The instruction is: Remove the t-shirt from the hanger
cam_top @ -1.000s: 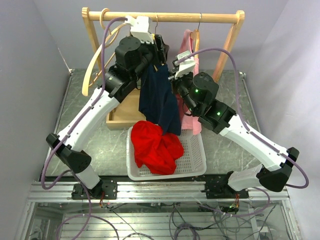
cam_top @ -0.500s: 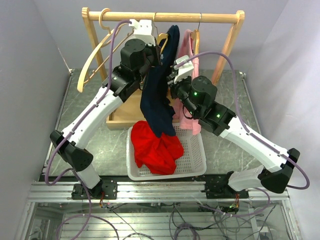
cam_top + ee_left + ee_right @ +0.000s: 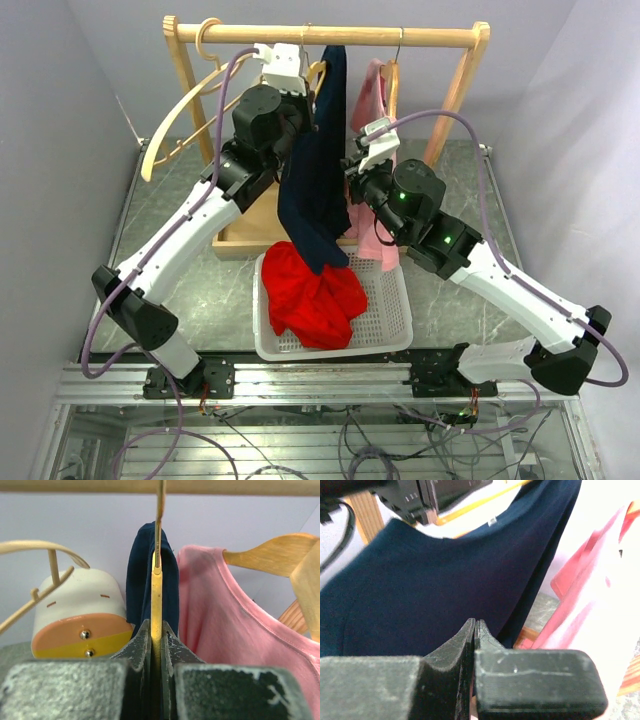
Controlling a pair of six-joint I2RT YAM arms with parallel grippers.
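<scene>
T-shirt (image 3: 315,170), navy, hangs from the hanger (image 3: 156,595) under the wooden rail (image 3: 440,37). Its cloth drapes just beyond the left end effector (image 3: 156,632), which is clamped on the hanger's thin edge. A pink shirt (image 3: 225,615) hangs to that end effector's right. The right end effector (image 3: 474,630) has its 2 fingers pressed together right against the navy cloth ahead; whether any cloth is pinched between them cannot be told. Below both end effectors, the shirt's lower end reaches the red cloth (image 3: 315,295) in the white basket (image 3: 390,300).
</scene>
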